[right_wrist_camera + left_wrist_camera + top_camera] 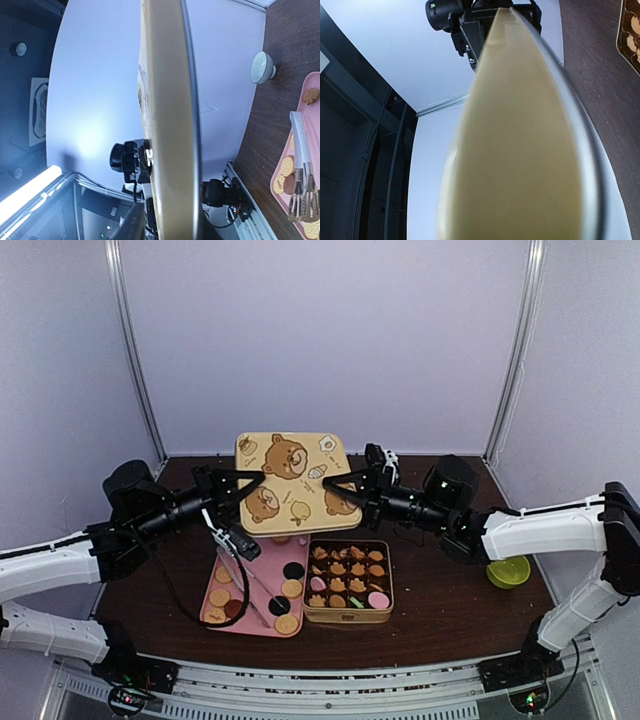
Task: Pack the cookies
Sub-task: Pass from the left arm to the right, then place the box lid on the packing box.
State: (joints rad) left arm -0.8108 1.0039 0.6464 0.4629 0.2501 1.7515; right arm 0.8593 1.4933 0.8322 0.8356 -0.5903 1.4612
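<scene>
A cream tin lid (pixel 290 475) printed with bears hangs level above the back of the table, held between my two arms. My left gripper (pixel 240 485) is shut on its left edge, and my right gripper (pixel 350 498) is closing on its right edge. Each wrist view shows the lid edge-on, filling the left wrist view (pixel 520 150) and running down the middle of the right one (pixel 170 125). The gold tin (pixel 348 616) stands below with cookies (pixel 345 575) in brown paper cups. More round cookies (pixel 290 588) lie on the pink tray (pixel 265 555).
Metal tongs (pixel 245 585) lie across the pink tray, and they show in the right wrist view too (pixel 302 175). A green bowl (pixel 508 571) sits at the table's right, under my right arm. A small pale bowl (pixel 262 67) stands by the wall.
</scene>
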